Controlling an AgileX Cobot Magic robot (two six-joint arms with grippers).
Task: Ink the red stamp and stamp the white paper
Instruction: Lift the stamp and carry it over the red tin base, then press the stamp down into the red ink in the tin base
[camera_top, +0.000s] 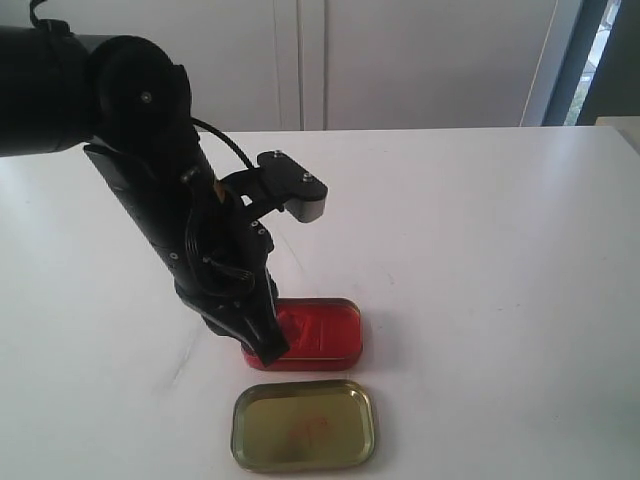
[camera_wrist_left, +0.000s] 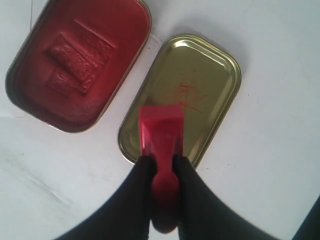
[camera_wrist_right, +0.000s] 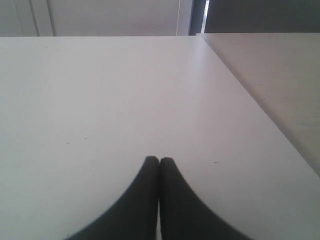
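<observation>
Exterior view: your left end effector (camera_top: 262, 345) is hovering at the red tin's (camera_top: 322, 330) left end, with the gold lid (camera_top: 305, 425) lying just beside the tin. Left wrist view: it is pinching the red stamp (camera_wrist_left: 161, 132) over the lid's edge, and the tin is holding a red ink pad (camera_wrist_left: 75, 62). Right wrist view: your right end effector (camera_wrist_right: 159, 162) is resting pressed together above the bench (camera_wrist_right: 100, 90).

The left arm (camera_top: 150, 190) leans down over the left middle of the table (camera_top: 500, 250), and the left gripper (camera_top: 262, 345), clamped on the red stamp (camera_wrist_left: 161, 132), hangs well above the table, in line with the near left end of the red tin (camera_top: 325, 328), blocking that side. The gold lid (camera_top: 304, 426) lies just in front of the tin, a thin strip between them. Right of both, the white top runs bare.
</observation>
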